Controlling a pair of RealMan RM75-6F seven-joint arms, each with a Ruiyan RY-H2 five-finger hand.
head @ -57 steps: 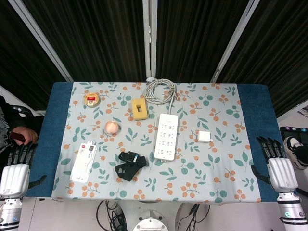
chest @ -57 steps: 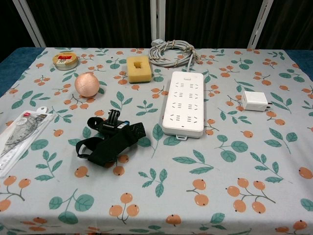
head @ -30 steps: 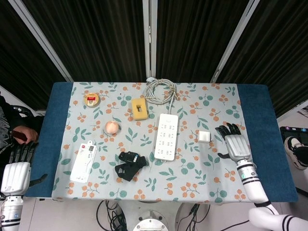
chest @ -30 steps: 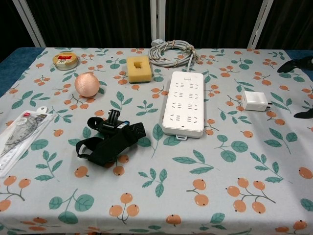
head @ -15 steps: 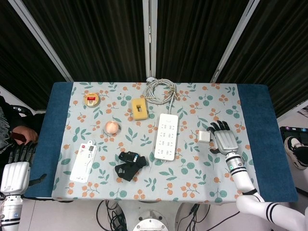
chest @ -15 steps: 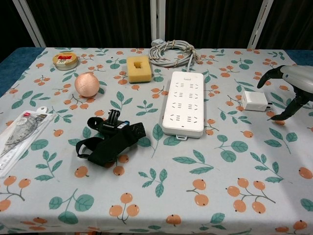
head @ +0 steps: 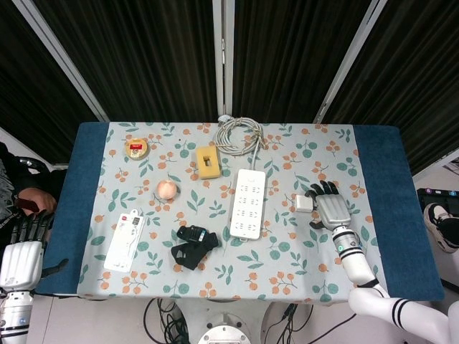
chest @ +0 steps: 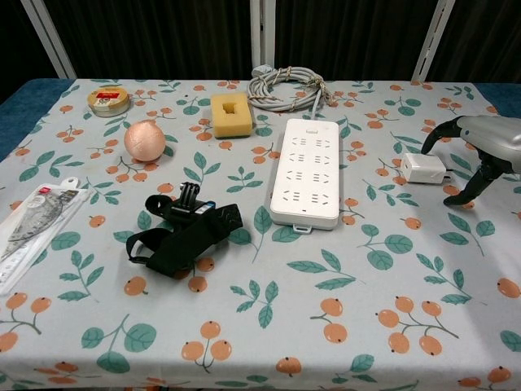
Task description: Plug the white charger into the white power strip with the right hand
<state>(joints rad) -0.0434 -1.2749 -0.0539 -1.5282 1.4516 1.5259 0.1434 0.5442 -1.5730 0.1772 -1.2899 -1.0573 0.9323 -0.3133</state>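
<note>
The white charger (head: pixel 304 203) lies flat on the flower-patterned cloth of the counter (head: pixel 287 251), toward its right edge and about midway between front and back, apart from the white power strip (head: pixel 247 203), which lies lengthwise near the middle with its grey cable (head: pixel 239 134) coiled at the back edge. The right robot hand (head: pixel 330 207) hovers just beside the charger on the side nearer the right edge, fingers spread and curved, grasping nothing; in the chest view its fingertips (chest: pixel 429 145) arch close above the charger (chest: pixel 423 169) (whether they touch it cannot be told). The left robot hand (head: pixel 23 251) hangs off the counter's front left corner, fingers straight and apart, empty. Also on the cloth: a yellow sponge (head: pixel 208 162), a pink ball (head: pixel 166 189), a black strap mount (head: pixel 192 246), a tape roll (head: pixel 136 147) and a white packet (head: pixel 125 239).
</note>
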